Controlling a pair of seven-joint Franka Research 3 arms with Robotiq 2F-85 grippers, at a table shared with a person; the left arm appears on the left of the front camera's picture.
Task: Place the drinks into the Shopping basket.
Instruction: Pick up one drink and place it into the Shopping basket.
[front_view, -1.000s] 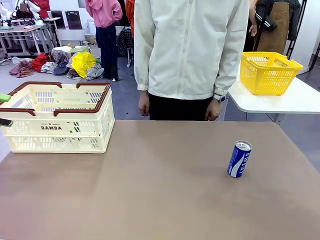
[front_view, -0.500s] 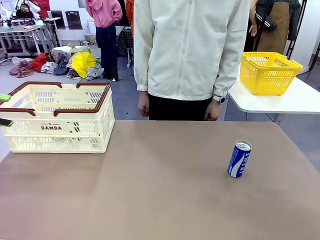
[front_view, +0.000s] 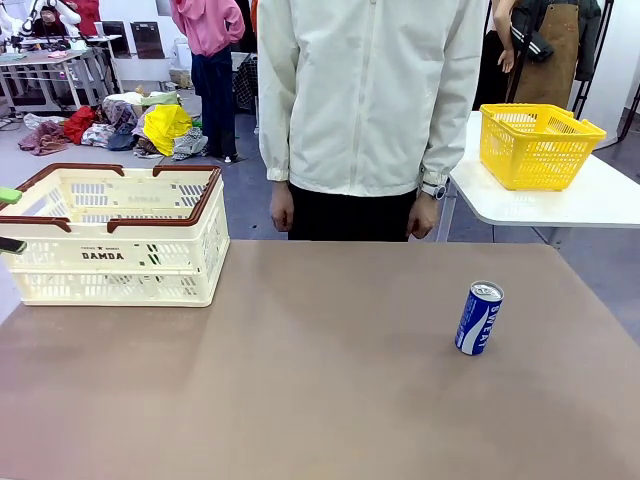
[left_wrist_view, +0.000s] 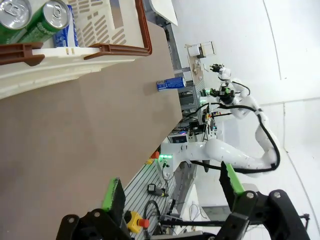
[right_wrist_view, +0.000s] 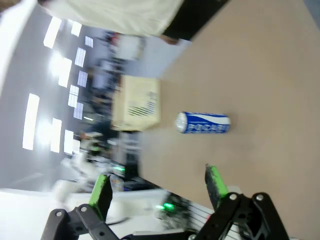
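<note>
Showing a blue can (front_view: 479, 318) upright on the table's (front_view: 300, 390) right, well apart from the basket (front_view: 115, 200) at left, with left tool (left_wrist_view: 172, 185) and right tool (right_wrist_view: 157, 187) spread wide and empty; probably light, slick, easily dented, best pinched gently across mid-body.

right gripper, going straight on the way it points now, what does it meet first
Probably the blue can on the table, roughly ahead of the open right gripper; depth is hard to judge.
</note>
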